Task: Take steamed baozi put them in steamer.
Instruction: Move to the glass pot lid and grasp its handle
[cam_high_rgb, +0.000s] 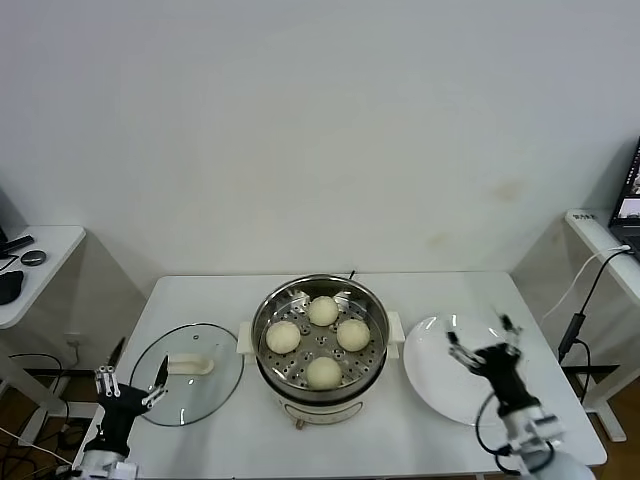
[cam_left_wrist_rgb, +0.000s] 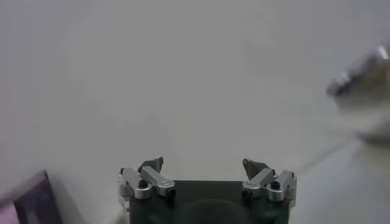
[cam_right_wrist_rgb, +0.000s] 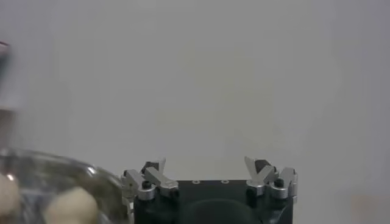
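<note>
Four pale cream baozi (cam_high_rgb: 322, 311) (cam_high_rgb: 283, 337) (cam_high_rgb: 352, 334) (cam_high_rgb: 323, 372) sit on the perforated tray inside the shiny steel steamer (cam_high_rgb: 268, 310) at the table's middle. My right gripper (cam_high_rgb: 484, 338) is open and empty, raised above the empty white plate (cam_high_rgb: 432, 385) to the steamer's right. My left gripper (cam_high_rgb: 132, 385) is open and empty at the table's front left, over the edge of the glass lid. In the right wrist view my right gripper (cam_right_wrist_rgb: 205, 165) faces the wall, with the steamer rim (cam_right_wrist_rgb: 73, 167) and a baozi (cam_right_wrist_rgb: 70, 206) at one side.
A round glass lid (cam_high_rgb: 218, 385) with a cream handle (cam_high_rgb: 190, 367) lies flat left of the steamer. A side desk (cam_high_rgb: 40, 265) with dark items stands far left. A white stand (cam_high_rgb: 600, 240) with cables is at the right. The wall is close behind the table.
</note>
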